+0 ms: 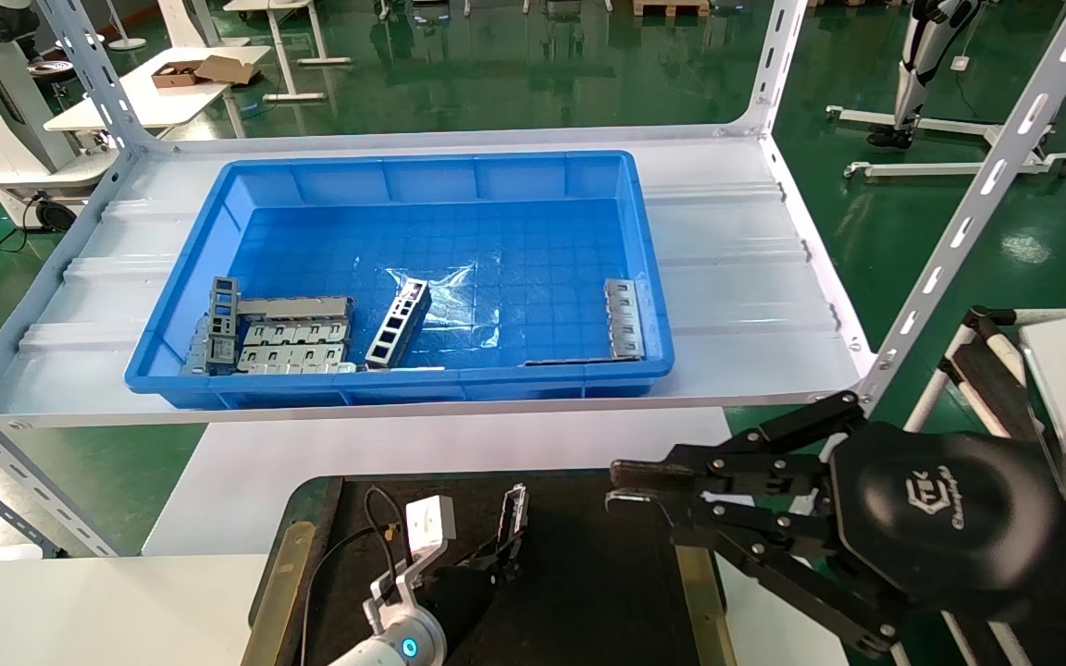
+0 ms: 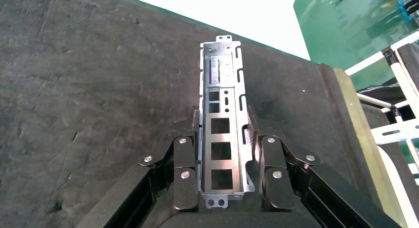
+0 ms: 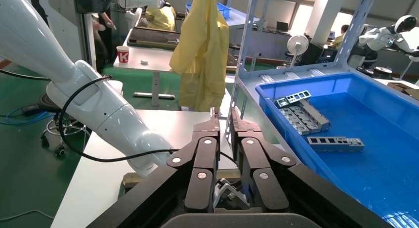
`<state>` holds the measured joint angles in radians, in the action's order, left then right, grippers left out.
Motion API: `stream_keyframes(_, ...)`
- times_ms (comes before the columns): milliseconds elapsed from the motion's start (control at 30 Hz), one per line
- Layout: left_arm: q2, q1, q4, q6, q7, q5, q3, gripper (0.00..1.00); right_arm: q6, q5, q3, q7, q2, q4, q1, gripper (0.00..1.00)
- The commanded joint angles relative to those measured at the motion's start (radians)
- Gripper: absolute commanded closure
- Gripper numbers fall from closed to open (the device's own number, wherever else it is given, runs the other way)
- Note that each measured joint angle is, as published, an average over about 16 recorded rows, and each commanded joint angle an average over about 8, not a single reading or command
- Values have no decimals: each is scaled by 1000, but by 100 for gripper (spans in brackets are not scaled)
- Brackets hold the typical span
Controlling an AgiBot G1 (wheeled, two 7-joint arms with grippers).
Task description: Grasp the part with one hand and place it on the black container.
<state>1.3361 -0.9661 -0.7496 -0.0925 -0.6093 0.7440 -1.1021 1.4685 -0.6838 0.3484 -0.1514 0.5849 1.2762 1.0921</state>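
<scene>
My left gripper (image 1: 507, 541) is shut on the part (image 1: 517, 511), a narrow silver-grey U-channel bar with slots and square cutouts. It holds the bar low over the black container (image 1: 588, 573), near its far edge. In the left wrist view the part (image 2: 222, 89) lies lengthwise between the black fingers (image 2: 184, 154), pointing out over the felt floor (image 2: 99, 99). I cannot tell whether its tip touches the felt. My right gripper (image 1: 621, 488) hovers over the container's right side, its fingers almost together and holding nothing; it also shows in the right wrist view (image 3: 223, 114).
A blue plastic bin (image 1: 403, 166) stands on the white shelf behind the container. It holds a ladder-like bar (image 1: 398, 324), flat plates (image 1: 297, 344) and another piece (image 1: 624, 317). Slotted shelf posts (image 1: 959, 231) rise on the right and left. Brass strips (image 1: 278, 573) edge the container.
</scene>
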Motion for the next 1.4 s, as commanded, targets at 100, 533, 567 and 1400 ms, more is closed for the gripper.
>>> stream_keyframes(100,0,1,-6,1,0,8,5,0,0,0,0,0,0,0,0,0)
stream_keyframes(533,-69,16,-112,33,30,69,24,0,0,0,0,0,0,0,0,0)
stream_keyframes(567,-86,17,-132,45,34,74,25,0,0,0,0,0,0,0,0,0)
stream_keyframes(1400,-582,-62,-470,715,169,51,75,0,0,1,1,0,0,0,0,0)
